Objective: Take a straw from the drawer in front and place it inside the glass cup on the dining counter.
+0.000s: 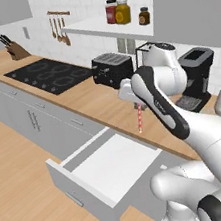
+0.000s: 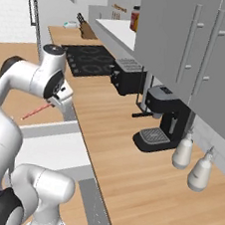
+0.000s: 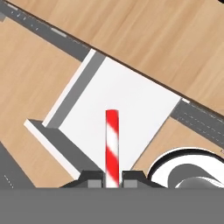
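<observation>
The hand [image 3: 112, 178] is seen pinching the straw [image 3: 112, 146] by its upper end, the two fingers pressed against it from either side. The straw is carried clear above the open drawer [image 1: 109, 171], hanging down in front of the tabletop [image 1: 101, 104]. The straw is judged to be very light, thin and smooth, so it can slip or swing in the grip, and it may be crushed if squeezed hard. A hold near one end is judged best, leaving the long free end to be lowered into a cup.
</observation>
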